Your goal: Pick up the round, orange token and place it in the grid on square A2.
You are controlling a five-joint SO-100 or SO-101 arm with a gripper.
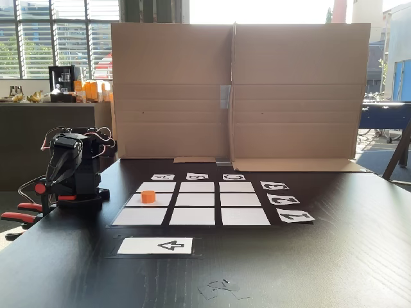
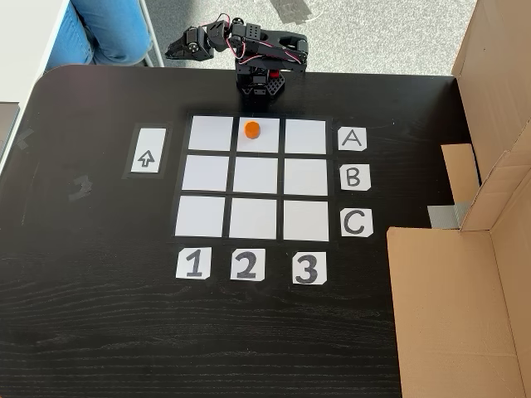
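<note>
One token: small round orange token (image 2: 252, 128) sits on the grid (image 2: 255, 210), in the middle cell of the row beside label A, in line with label 2
Token spot: that cell is square A2 (image 2: 264, 143); token stands near the cell's edge closest to the arm, fully inside the white
Other fixed view: token (image 1: 148, 196) shows in the left column, middle cell (image 1: 157, 201), same square seen from the side
Grid: nine white cells with dark gaps, letter labels on one side, number labels on another; other eight cells bare
Arm: black arm folded up at the table edge, just beyond the A row, base near the grid but not over it
Gripper: gripper (image 2: 184, 48) points away from the grid, off past the table edge; well apart from the token, nothing seen in it
Jaws: together, shut on nothing
Arrow strip: white strip with black arrow (image 2: 146, 160) lies beside the grid, next to column 1
Backdrop: cardboard screen (image 1: 237, 90) stands behind the table
Progress: token looks placed on target and released, arm looks parked
Left to do: nothing visible, judging from how things lie; task reads as finished
</note>
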